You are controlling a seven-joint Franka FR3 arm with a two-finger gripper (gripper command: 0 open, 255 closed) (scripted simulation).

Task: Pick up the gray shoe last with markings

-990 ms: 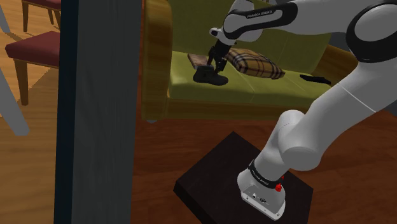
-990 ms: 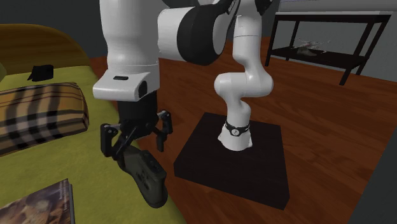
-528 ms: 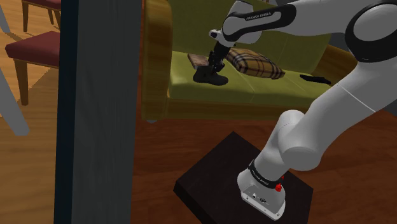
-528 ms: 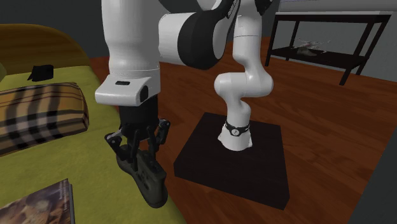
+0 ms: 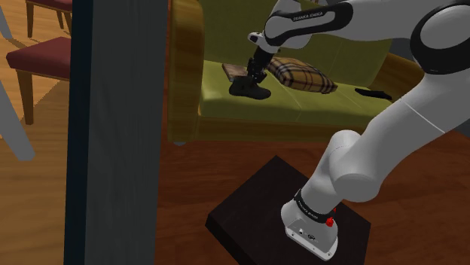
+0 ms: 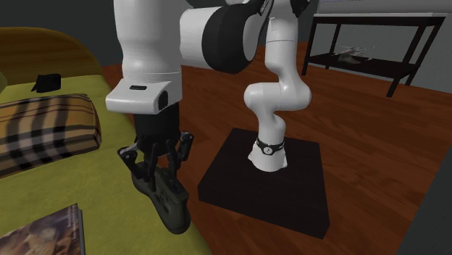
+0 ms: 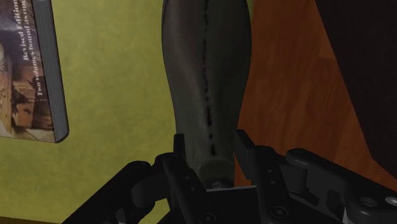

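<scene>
Hand (image 7: 212, 153) stands over the sofa seat (image 7: 121, 95), fingers (image 7: 247, 153) pressed on both sides of the heel end of the dark grey shoe last (image 7: 203, 70). The last's long axis runs away from the hand, along the seat's front edge. A book (image 7: 32, 70) lies well off on the inner side. Straight up looks free.

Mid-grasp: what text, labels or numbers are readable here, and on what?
"FRANKA EMIKA": on the white arm, upper link.
"Revised Edition": on the book spine; the line beside it is too blurred to read.
Black band at the arm's foot: marks too small to read.
Shoe last: a dashed black line, no letters.
</scene>
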